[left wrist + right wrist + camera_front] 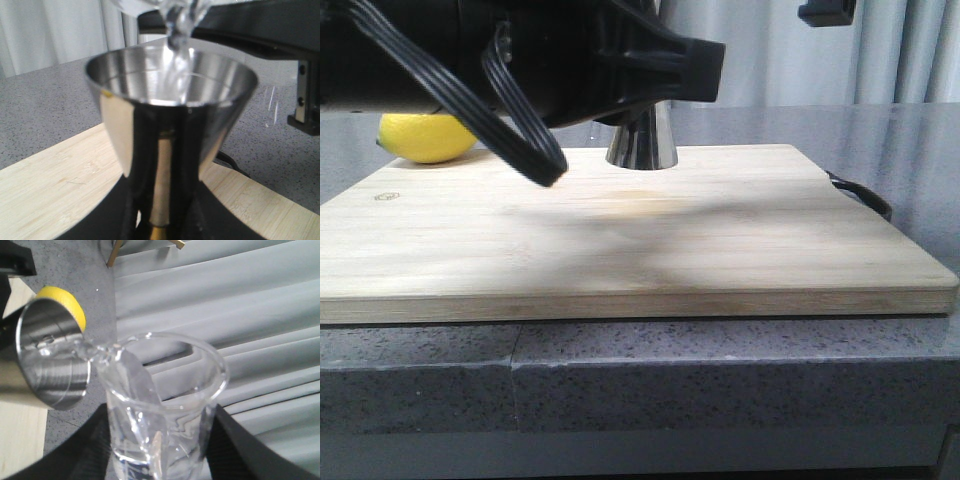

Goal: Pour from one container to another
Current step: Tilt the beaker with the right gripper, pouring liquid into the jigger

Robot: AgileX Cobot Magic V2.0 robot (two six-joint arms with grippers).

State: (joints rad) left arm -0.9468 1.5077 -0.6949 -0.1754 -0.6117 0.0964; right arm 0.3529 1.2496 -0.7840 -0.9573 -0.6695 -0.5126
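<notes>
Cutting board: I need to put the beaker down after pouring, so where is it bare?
The cutting board is bare across its front and right, up to the black handle. Crowded at the back: the jigger, the lemon behind the left corner, and an arm overhead.

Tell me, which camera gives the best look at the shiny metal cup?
The left wrist view: the steel jigger fills the picture, its open bowl and gold waist visible. The right wrist view shows only its rim and inside; the front view only its flared base behind an arm.

Matte black arm (520,60) with looped black ribbed cables (520,130) and black claw fingers (75,460)
</notes>
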